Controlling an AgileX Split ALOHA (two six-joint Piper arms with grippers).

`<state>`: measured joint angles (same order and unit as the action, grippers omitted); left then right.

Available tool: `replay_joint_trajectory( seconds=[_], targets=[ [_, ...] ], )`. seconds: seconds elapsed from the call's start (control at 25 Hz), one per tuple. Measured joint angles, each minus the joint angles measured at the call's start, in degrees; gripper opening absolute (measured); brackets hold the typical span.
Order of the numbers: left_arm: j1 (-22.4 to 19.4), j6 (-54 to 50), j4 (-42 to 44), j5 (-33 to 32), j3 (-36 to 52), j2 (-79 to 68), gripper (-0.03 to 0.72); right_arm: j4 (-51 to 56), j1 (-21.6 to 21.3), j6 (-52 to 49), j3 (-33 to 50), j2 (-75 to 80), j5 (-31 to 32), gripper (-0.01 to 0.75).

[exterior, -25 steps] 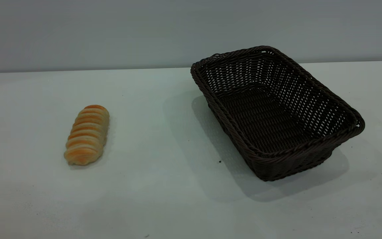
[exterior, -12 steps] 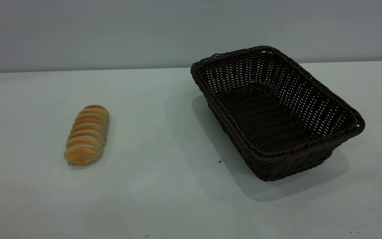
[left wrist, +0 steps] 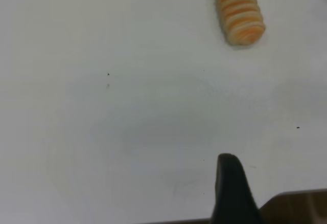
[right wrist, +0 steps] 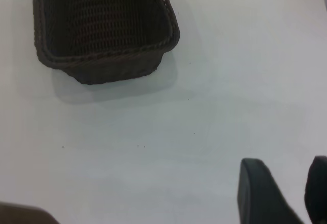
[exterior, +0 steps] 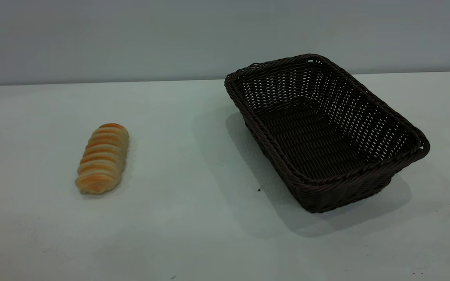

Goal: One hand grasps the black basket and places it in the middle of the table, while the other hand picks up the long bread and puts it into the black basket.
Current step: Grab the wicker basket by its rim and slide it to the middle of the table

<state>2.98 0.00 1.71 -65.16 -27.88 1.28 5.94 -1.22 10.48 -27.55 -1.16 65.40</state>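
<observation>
Two task items: the long bread (exterior: 102, 159) and the black basket (exterior: 322, 132), both resting on the worktop (exterior: 193, 218), well apart.
Bread location: left of centre in the exterior view; upper right of the left wrist view (left wrist: 239, 10).
Bread axis: long axis runs near-to-far, leaning slightly right at the far end; cream ridges cross it.
Basket location: right of centre in the exterior view; upper left of the right wrist view (right wrist: 102, 27). Not yet at mid-worktop.
Basket axis: long axis runs diagonally, from the far corner at upper centre to the near corner at lower right. Opening faces up; interior empty.
Placement rationale: each item lies on the side of the arm judged likely to serve it, bread for the left, basket for the right.
Left tool (left wrist: 230, 193): only one dark finger shows at the lower edge of the left wrist view; opening cannot be told. Holds nothing, well short of the bread.
Right tool (right wrist: 301, 193): two fingers visible at lower right of the right wrist view, gap between them, parted, holding nothing, well clear of the basket.
Task status: judged not begun.
</observation>
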Motion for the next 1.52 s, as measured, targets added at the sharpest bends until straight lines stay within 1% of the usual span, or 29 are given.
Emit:
replay_joint_trajectory(
  seconds=[0.92, 1.24, 1.4, 1.52],
  targets=[
    [0.0, 0.3, 0.4, 0.0, 0.0, 0.0, 0.484, 0.3, 0.0, 0.0, 0.0, 0.0, 0.0, 0.239],
    [0.0, 0.3, 2.3, 0.1, 0.0, 0.0, 0.484, 3.6, 0.0, 0.0, 0.0, 0.0, 0.0, 0.239],
    [0.0, 1.4, 3.1, 1.8, -0.1, 0.0, 0.484, 4.1, 0.0, 0.0, 0.0, 0.0, -0.3, 0.239],
    [0.0, 0.5, 4.5, 3.4, -0.5, -2.5, 0.484, 6.5, 0.0, 1.6, -0.4, 1.7, -1.0, 0.257]
  ],
)
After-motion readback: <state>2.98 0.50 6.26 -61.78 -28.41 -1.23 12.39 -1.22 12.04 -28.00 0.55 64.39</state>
